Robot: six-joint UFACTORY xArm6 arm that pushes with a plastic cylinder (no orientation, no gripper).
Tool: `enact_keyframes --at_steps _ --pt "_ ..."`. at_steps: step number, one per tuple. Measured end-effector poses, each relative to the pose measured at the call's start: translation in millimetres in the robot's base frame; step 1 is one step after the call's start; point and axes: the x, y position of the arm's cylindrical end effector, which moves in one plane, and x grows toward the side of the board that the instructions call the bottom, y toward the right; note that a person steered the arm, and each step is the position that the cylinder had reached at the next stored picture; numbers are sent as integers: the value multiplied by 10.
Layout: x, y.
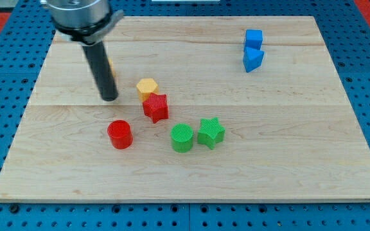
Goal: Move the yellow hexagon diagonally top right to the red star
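Observation:
The yellow hexagon (147, 87) lies near the board's middle, touching the upper left of the red star (156, 107). My tip (109, 98) rests on the board to the left of the yellow hexagon, a short gap away from it, and up-left of the red star. A yellow block behind the rod (110, 65) is mostly hidden.
A red cylinder (119, 134) lies below my tip. A green cylinder (182, 137) and a green star (211, 133) sit side by side to the lower right of the red star. Two blue blocks (254, 40) (252, 59) stand at the upper right. The wooden board (288, 147) lies on blue pegboard.

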Motion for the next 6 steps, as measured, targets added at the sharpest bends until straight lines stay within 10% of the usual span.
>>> enact_keyframes --at_steps 6 --pt "-248 2516"
